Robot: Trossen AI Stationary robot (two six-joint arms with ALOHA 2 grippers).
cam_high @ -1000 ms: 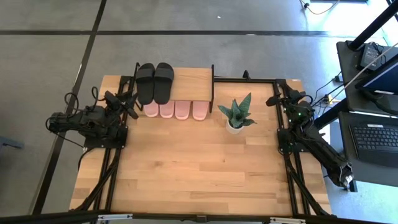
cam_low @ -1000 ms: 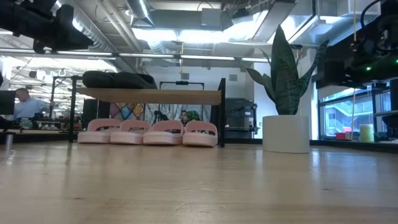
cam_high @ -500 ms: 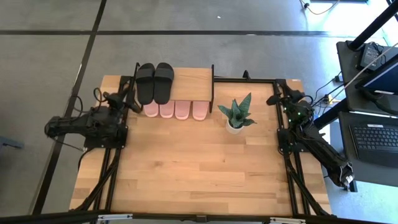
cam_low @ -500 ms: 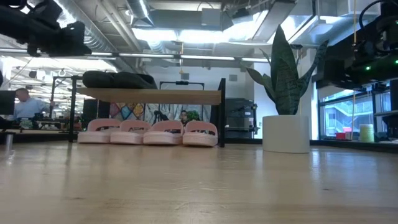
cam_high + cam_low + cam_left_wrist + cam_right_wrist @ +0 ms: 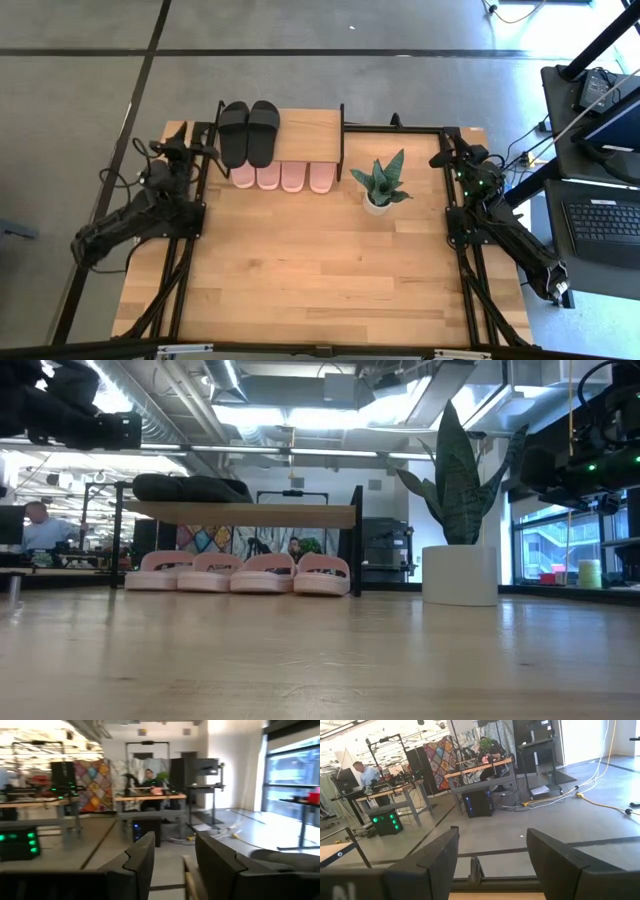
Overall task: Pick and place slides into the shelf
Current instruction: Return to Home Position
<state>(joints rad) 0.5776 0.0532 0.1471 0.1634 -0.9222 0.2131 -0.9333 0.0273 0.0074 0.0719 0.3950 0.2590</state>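
The shelf (image 5: 308, 135) stands at the table's far edge. Two black slides (image 5: 249, 133) lie side by side on the left part of its wooden top board (image 5: 300, 514). Several pink slides (image 5: 281, 177) stand in a row on their soles under that board (image 5: 238, 574). My left gripper (image 5: 172, 150) hovers at the table's far left corner, left of the shelf, open and empty (image 5: 172, 865). My right gripper (image 5: 443, 155) waits at the far right, open and empty (image 5: 492, 860).
A potted plant in a white pot (image 5: 380, 186) stands right of the shelf (image 5: 460, 570). Bare wooden tabletop (image 5: 320, 260) stretches from the shelf to the near edge. A desk with a laptop (image 5: 605, 220) stands beyond the table's right side. A person (image 5: 38, 525) sits in the room behind.
My left arm has swung about its base. Its gripper, which pointed at the shelf's left end, has moved away toward the table's far left corner and now points past the far edge. Slides and shelf have stayed put.
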